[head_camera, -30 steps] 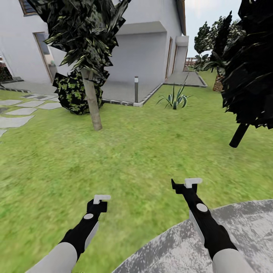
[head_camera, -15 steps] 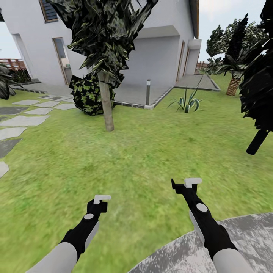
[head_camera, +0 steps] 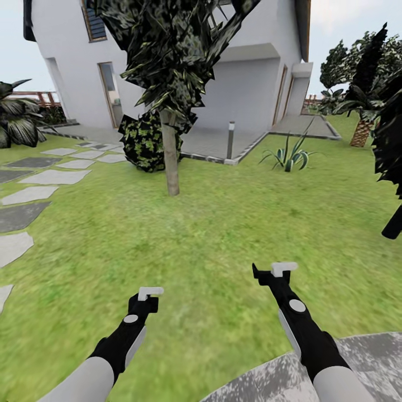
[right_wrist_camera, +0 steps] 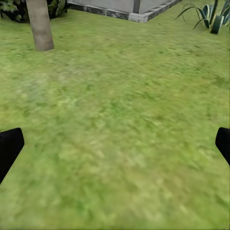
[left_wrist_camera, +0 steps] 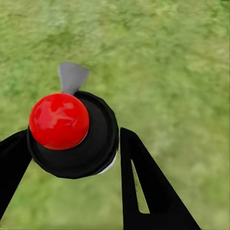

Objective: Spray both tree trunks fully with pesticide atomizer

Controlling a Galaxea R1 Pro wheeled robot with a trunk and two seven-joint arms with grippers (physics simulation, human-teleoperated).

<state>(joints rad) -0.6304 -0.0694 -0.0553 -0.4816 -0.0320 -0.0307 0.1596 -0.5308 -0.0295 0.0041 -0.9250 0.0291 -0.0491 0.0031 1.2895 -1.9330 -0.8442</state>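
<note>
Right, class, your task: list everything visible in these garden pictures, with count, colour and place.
tree: one, grey-brown trunk, dark crown, ahead on the lawn
second tree: one, dark, right edge
house: one, white, behind the tree
stepping stones: several, grey, left on the grass
bush: one, green-flecked, behind the trunk
bollard lamp: one, grey, paving edge
spiky plant: one, green, right of the lamp
paved circle: one, grey, lower right
atomizer: one, black, red knob, between the left gripper's fingers
left gripper: black, over grass
right gripper: black, open, over grass

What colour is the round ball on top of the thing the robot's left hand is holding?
Bright shiny red, on a black cap; left wrist view shows it best.
</note>
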